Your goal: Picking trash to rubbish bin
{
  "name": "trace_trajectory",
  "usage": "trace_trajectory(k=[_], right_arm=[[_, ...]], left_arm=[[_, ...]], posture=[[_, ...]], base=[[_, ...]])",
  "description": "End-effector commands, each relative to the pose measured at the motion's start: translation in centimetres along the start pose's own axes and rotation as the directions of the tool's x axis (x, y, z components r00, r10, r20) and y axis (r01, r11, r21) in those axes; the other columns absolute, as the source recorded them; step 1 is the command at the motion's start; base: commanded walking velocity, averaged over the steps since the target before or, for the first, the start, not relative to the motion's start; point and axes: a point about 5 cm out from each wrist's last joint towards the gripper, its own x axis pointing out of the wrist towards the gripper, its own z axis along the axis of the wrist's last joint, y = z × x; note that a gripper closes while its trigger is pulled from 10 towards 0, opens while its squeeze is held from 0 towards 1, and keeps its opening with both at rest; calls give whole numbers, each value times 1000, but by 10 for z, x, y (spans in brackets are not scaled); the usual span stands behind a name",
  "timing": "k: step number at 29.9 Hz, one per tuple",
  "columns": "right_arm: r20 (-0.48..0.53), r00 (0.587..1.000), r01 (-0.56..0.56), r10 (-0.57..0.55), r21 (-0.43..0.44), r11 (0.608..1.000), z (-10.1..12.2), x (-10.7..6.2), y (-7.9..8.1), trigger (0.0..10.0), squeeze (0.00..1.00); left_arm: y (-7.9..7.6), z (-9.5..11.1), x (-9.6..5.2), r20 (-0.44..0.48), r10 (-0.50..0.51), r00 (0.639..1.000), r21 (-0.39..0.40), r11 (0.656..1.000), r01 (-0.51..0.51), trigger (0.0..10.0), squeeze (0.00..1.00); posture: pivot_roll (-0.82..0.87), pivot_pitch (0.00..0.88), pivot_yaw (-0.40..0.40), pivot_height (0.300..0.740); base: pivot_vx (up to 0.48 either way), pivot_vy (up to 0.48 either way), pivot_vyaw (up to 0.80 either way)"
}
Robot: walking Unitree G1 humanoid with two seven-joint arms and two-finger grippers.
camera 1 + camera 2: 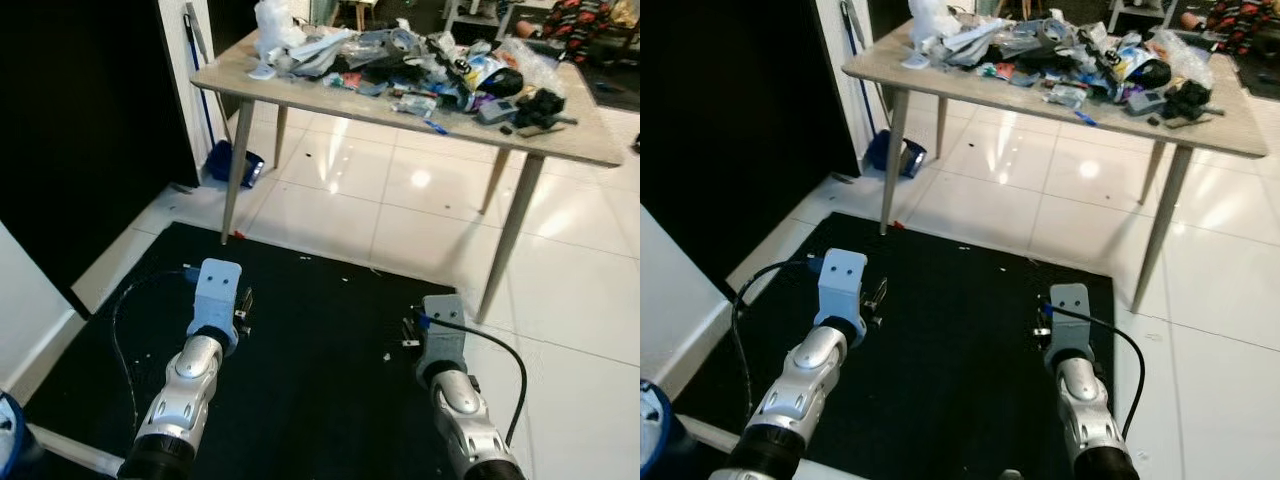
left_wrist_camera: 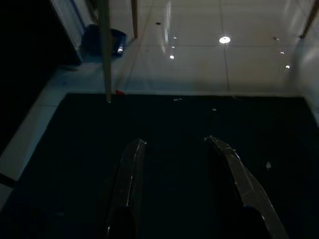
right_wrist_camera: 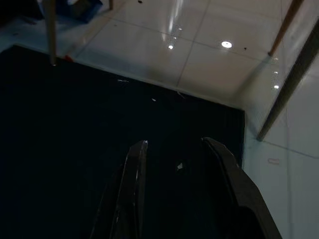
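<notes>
We hold left gripper (image 2: 174,164) and right gripper (image 3: 174,164) low over the black mat (image 1: 320,380), fingers apart, empty. Trash (image 1: 420,60) heaped across the desk's (image 1: 570,140) top, well ahead and above; neither arm clearly nearer.

A light wooden table (image 1: 590,140) (on slanted legs) bears a heap of trash (image 1: 420,65).

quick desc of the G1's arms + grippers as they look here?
Both forearms are silver with black joint sections. The left arm and right arm each end in a pale blue-grey wrist block, and a black cable loops from each. The left gripper and right gripper each have two long, tapering black fingers.
</notes>
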Motion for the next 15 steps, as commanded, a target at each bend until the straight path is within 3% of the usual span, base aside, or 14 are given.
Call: trace_trajectory(k=[1, 15], right_arm=[[-11, 1000, 12, -12, 6, 1000, -3, -1, -3, 10000, 0], [-6, 999, 36, -36, 5, 999, -3, -1, -6, 10000, 0]], left_arm=[[-1, -4, -1, -18, -8, 1000, -7, 1000, 7, 10000, 0], [-1, -5, -2, -18, -9, 1000, -5, 1000, 8, 10000, 0]], posture=[[-28, 124, 7, 740], [-29, 114, 7, 740]], base=[[349, 0, 0], [352, 0, 0]])
